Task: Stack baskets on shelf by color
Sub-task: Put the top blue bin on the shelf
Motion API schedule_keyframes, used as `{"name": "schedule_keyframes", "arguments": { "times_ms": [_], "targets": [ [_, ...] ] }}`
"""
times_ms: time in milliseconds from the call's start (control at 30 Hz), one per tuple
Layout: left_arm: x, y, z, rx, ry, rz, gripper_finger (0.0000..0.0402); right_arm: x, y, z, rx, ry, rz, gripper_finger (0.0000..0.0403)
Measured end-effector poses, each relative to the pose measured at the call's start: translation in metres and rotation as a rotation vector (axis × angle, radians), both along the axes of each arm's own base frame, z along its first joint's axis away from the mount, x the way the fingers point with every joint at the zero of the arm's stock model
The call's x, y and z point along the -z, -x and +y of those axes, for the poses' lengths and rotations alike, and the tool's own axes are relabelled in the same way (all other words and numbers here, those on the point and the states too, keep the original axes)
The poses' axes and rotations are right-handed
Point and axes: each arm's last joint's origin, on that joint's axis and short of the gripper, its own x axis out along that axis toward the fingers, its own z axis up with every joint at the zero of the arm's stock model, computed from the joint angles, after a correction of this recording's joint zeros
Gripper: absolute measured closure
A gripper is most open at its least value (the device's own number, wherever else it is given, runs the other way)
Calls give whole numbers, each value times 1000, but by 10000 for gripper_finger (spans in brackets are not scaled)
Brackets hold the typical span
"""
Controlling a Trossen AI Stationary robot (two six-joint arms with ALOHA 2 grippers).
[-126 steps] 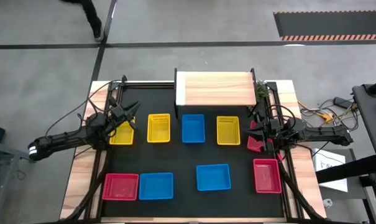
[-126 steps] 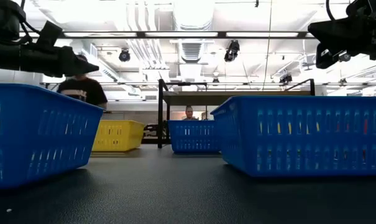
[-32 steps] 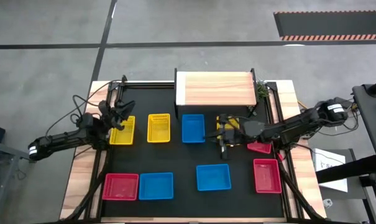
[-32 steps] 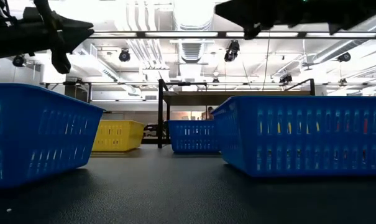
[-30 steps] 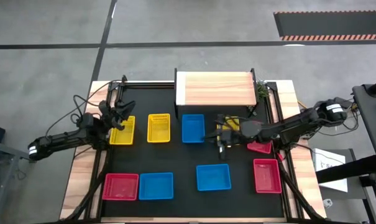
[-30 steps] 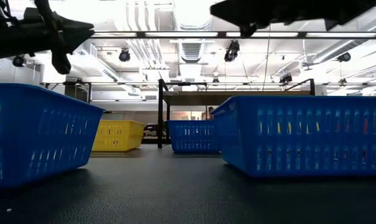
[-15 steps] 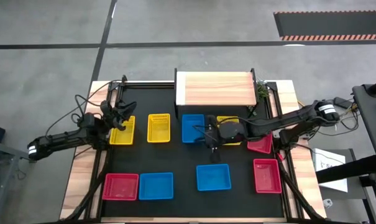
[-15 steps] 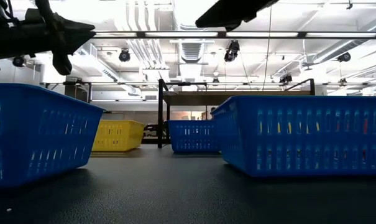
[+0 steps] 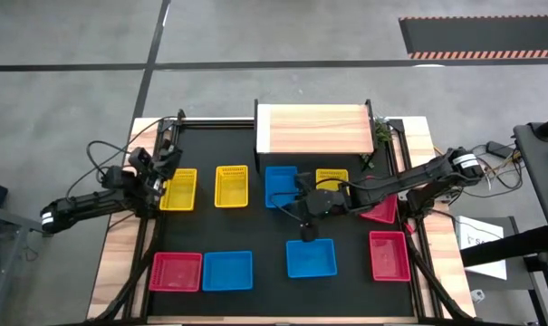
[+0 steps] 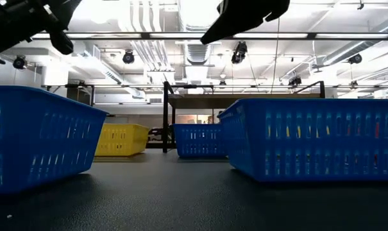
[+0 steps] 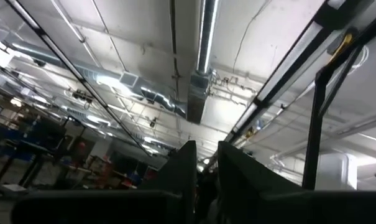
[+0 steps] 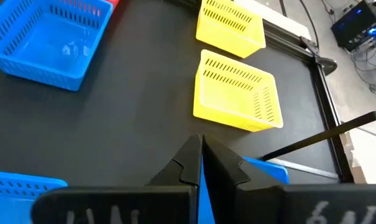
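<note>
In the high view the wooden shelf (image 9: pixel 312 129) stands at the far edge of the black mat with nothing on it. On the mat sit yellow baskets (image 9: pixel 178 189) (image 9: pixel 231 186) (image 9: pixel 332 177), blue baskets (image 9: pixel 281 186) (image 9: pixel 311 258) (image 9: pixel 226 270) and red baskets (image 9: pixel 176 272) (image 9: pixel 389 255) (image 9: pixel 380 211). My right gripper (image 9: pixel 301 203) hangs high over the mat by the far blue basket's right side, shut and empty (image 12: pixel 201 152). My left gripper (image 9: pixel 168 161) is raised by the leftmost yellow basket, tipped toward the ceiling, with a narrow gap between its fingers (image 11: pixel 206 165), holding nothing.
The right arm (image 9: pixel 391 186) stretches across the right yellow basket and one red basket, hiding parts of them. A black frame rail (image 9: pixel 165 136) borders the mat. In the low view two blue baskets (image 10: pixel 33 138) (image 10: pixel 315 138) stand close to the near edge, with bare mat between them.
My right gripper has swept toward the table's left, from by the far red basket to beside the far blue basket, staying high. My left gripper has drawn back a little toward the left edge and risen. No basket has moved.
</note>
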Motion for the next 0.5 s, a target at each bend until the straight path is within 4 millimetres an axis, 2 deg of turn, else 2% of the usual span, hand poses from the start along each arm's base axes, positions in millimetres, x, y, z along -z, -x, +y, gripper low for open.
{"name": "schedule_keyframes", "arguments": {
  "times_ms": [133,367,500],
  "targets": [
    [1,-1,0,5,3,3,352,3,-7,1,12,-14,8,367],
    [0,0,0,0,-4,-3,352,10,-27,4,43,-44,27,276],
    [-3,2,-1,-4,-13,-39,352,20,-40,4,65,-39,122,237]
  ]
}}
